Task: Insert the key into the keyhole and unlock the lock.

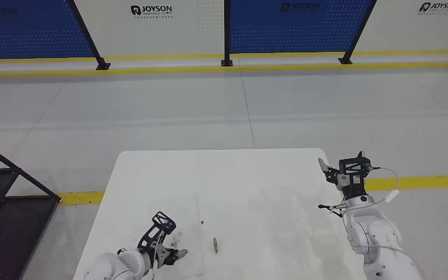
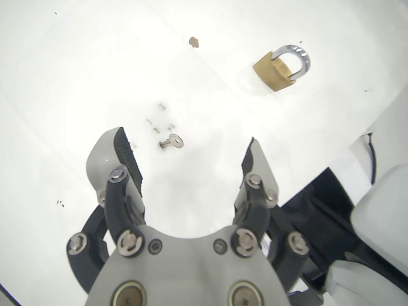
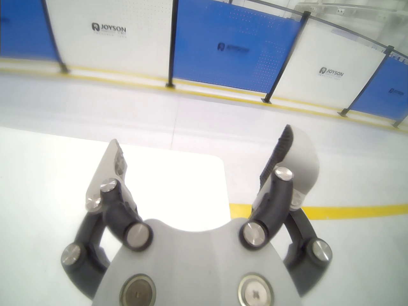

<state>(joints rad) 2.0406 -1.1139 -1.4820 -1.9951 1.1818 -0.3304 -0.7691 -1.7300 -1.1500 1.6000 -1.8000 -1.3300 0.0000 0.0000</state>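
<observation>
The thin, stiff key [image 2: 173, 141], flat on the counter [image 2: 95, 49], is likely best pinched at its round head — left gripper [image 2: 188, 141] and right gripper [image 3: 200, 141] are spread wide

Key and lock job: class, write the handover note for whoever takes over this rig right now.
Left gripper: open, empty, above the table, the key lying flat between its fingertips.
Right gripper: open, empty, by the table's far corner.
Lock: on the table beyond the key, apart from it, shackle apparently shut.
Done: nothing.
Left: grasp key, steady lock, insert, turn.
</observation>
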